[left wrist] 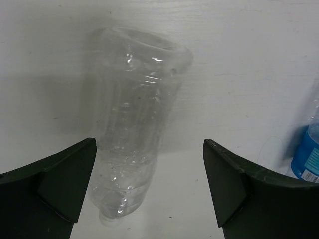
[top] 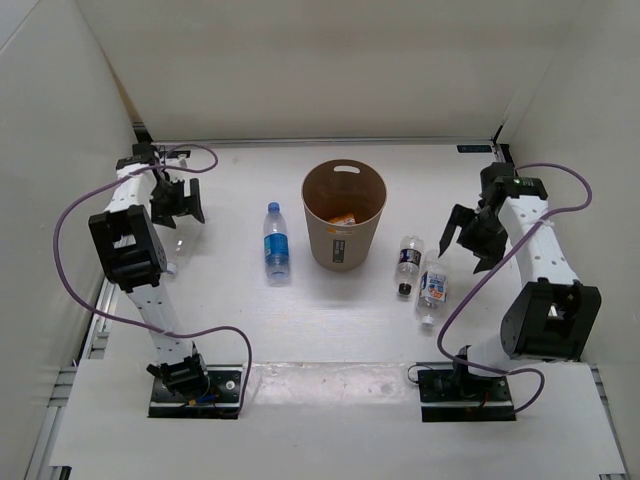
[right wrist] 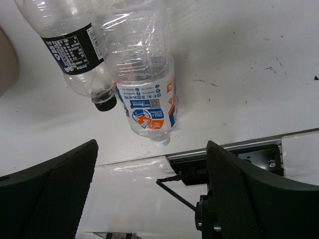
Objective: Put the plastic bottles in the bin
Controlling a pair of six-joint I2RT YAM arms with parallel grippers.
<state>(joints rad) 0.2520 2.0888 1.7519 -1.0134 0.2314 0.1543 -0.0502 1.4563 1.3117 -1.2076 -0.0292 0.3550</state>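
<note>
My left pincer [left wrist: 149, 147] is apart: its 2 fingers stand wide at the lower left and lower right of the left wrist view and grip nothing. The unlabelled bottle [left wrist: 134, 119] lies on the white table [top: 330, 330] in the gap between and beyond them, base toward the top of the frame and neck toward the bottom, touching neither finger. The blue-label bottle [top: 276, 243] lies on the table left of centre in the top view, near the bin [top: 345, 250] but apart from it. The bin stands upright just above centre of that view, mouth open, handle slot at the rim toward the top of the frame and a small label on the wall facing the bottom. A small orange and white item [top: 343, 218] lies inside; I cannot identify it. My right pincer [right wrist: 152, 147] is also apart and grips nothing. In the right wrist view the dark-label bottle [right wrist: 75, 45] and the white and orange-label bottle [right wrist: 144, 79] lie side by side, touching, in the upper left of the frame, caps toward the bottom, beyond my fingertips. In the top view these 2 lie right of the bin, between it and my right pincer. All 4 bottles are on the table, outside the bin.
</note>
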